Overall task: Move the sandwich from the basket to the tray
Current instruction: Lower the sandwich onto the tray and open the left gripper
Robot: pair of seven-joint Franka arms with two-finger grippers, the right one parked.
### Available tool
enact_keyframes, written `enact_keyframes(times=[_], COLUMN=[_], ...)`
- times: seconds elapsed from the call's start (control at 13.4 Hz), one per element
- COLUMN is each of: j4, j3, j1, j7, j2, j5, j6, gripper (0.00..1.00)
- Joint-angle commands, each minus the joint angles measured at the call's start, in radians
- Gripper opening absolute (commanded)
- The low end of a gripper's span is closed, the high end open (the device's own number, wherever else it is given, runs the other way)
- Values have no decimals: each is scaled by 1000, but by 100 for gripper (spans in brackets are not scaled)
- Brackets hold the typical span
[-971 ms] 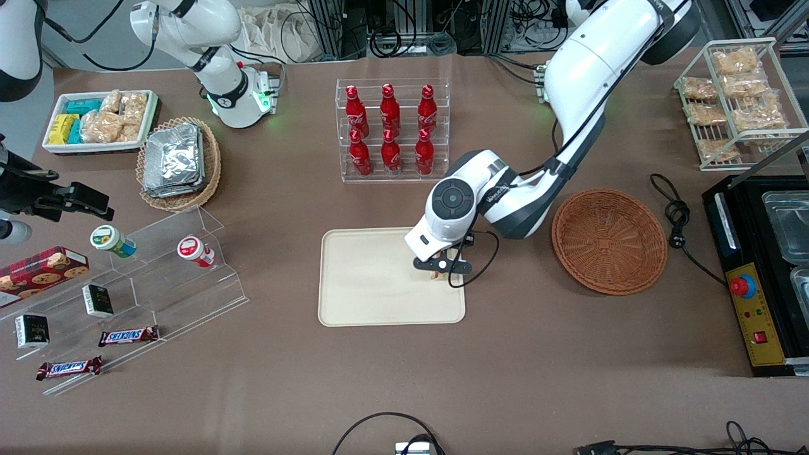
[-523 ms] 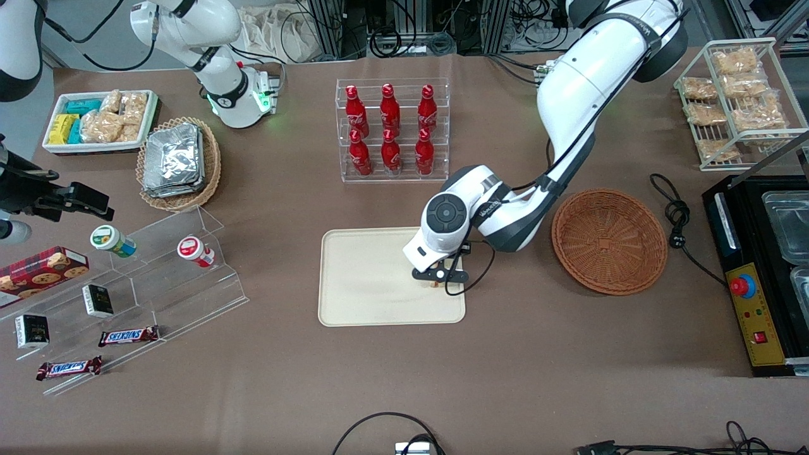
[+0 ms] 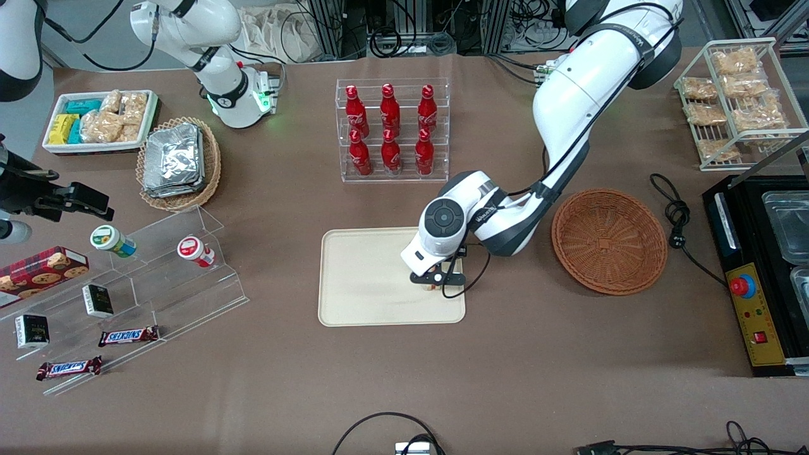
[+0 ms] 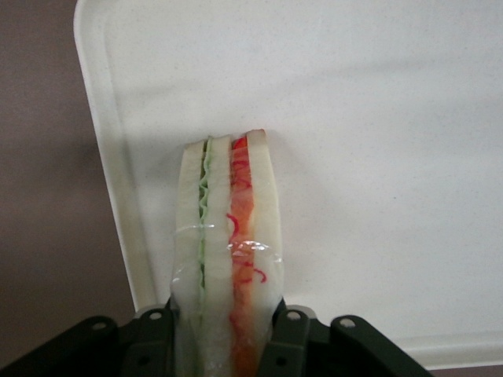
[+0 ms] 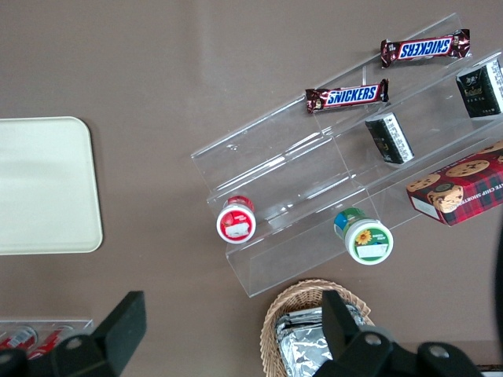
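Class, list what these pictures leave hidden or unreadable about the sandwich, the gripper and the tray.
- Sandwich: the front view shows almost none of it; the arm's wrist covers it.
- Gripper shut on the sandwich: the left wrist view's edge cuts off the wedge's held end.
- Contact with the tray: no view shows whether the sandwich touches it.
- Basket: out of both wrist views.
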Motion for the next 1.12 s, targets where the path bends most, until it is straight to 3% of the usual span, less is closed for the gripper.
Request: enact_keyframes(times=[0.0,0.07,0.15,0.52,1.05], j4=[39,38,38,49,219], j3=[7,7,4,4,4], j1=[-19,-21,-26,-23,-15], j7=[-32,-47,-69,-92,-178], j2=[29,32,36,21,-8], j5=[45,66,79,90,85], j6=[-3,-3,-3,-6,-179], gripper=[84,97,100,100,100])
